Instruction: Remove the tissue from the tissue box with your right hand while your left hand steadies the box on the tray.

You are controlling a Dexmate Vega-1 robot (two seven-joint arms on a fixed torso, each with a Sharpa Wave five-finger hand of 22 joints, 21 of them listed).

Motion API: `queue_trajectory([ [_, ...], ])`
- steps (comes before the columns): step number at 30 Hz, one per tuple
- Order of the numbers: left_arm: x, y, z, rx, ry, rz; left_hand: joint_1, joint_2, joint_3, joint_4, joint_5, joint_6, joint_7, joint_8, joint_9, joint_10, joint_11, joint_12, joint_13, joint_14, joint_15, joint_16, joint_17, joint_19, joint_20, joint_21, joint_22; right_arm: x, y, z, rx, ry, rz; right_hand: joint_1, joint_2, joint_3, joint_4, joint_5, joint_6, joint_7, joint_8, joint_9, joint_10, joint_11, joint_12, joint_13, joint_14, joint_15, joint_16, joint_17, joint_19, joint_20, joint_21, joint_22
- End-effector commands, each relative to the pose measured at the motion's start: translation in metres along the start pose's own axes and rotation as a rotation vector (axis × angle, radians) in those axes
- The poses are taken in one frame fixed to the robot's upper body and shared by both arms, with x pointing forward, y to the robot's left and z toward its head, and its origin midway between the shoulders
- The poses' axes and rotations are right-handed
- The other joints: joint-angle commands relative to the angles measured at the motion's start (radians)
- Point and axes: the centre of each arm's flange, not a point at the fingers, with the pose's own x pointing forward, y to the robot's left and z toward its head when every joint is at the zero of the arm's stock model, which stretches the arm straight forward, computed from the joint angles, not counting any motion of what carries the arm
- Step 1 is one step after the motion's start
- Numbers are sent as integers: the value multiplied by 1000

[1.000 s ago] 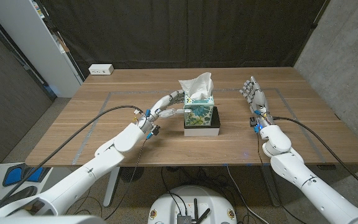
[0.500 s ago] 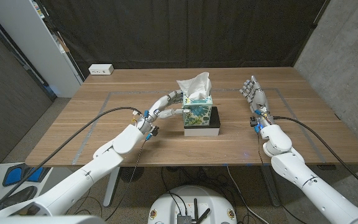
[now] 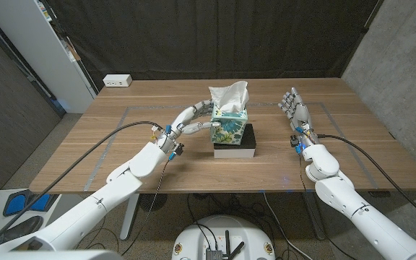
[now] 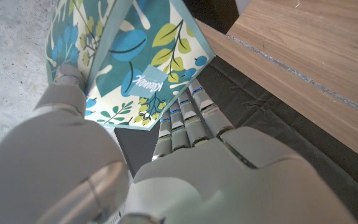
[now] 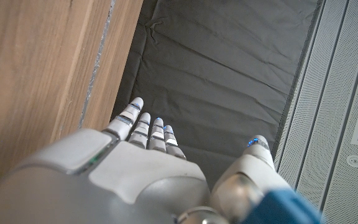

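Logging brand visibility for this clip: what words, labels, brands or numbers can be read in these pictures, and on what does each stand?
"Kleenex": white script on a blue patch, on the floral side of the tissue box that the left hand holds, in the left wrist view.
In the head view the tissue box's print is too small to read.
White power strip at the table's far edge: no legible marking.

Bare wood lies between the tissue box (image 3: 230,126) and the right hand (image 3: 295,112) — nothing stands on that stretch. The box's other side is taken by the left hand (image 3: 196,120), fingers on its wall. Above the box, the tissue (image 3: 227,97) stands free — open air around it. A power strip (image 3: 117,81) sits well apart from the box, at the far table edge.
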Motion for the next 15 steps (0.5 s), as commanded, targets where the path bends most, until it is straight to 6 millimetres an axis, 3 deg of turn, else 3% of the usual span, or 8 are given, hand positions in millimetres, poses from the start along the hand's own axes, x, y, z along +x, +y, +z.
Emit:
queue_trajectory([
  [1,-3,4,10,-34,-27,58,5,13,-2,3,6,24,13,1,2,17,-2,8,4,15,-3,4,2,12,-3,0,5,2,1,-1,-1,5,3,4,1,0,-4,0,1,-5,-3,2,-4,2,1,4,1,9,10,2,-6,1,1,6],
  [15,3,25,34,-18,-46,78,9,20,-4,4,6,31,15,-1,3,28,1,10,5,22,0,3,3,19,0,0,6,7,3,2,-10,7,22,3,2,0,-4,0,2,-2,-2,2,-3,3,1,4,1,8,10,2,-7,2,1,6],
])
